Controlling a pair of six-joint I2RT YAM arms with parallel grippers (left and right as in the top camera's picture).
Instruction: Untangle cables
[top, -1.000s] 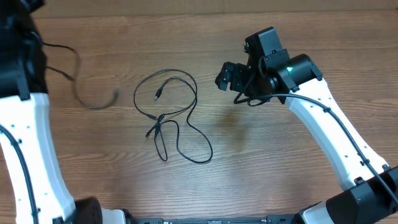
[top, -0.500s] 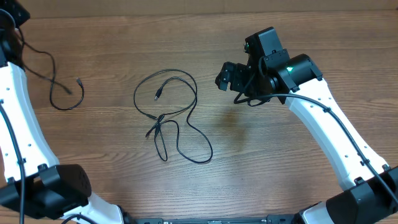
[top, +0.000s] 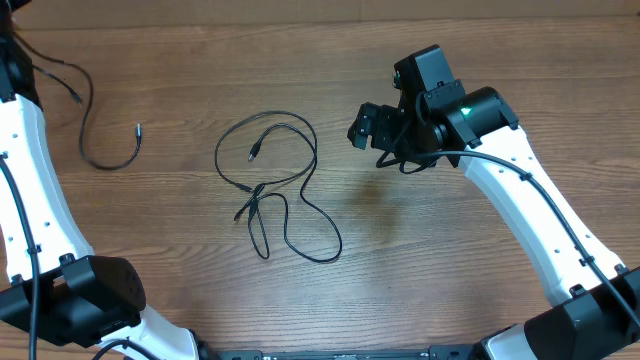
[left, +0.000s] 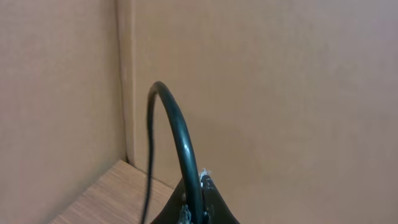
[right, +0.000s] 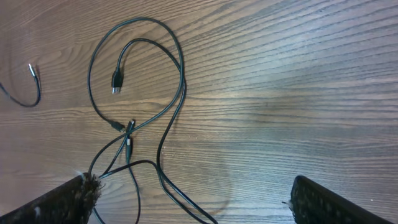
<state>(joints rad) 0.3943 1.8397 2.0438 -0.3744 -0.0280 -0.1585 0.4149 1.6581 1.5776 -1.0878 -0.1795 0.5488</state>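
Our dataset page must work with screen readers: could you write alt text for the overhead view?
A tangle of thin black cables lies at the centre of the wooden table, with the right gripper hovering to its right, not touching. A single strand curls apart at the left, running up toward the left arm.

Your overhead looks straight down on the brown wooden table (top: 400, 280); right wrist sees its thin black cables (top: 257, 192) closer; left wrist faces a tan wall (left: 280, 93).
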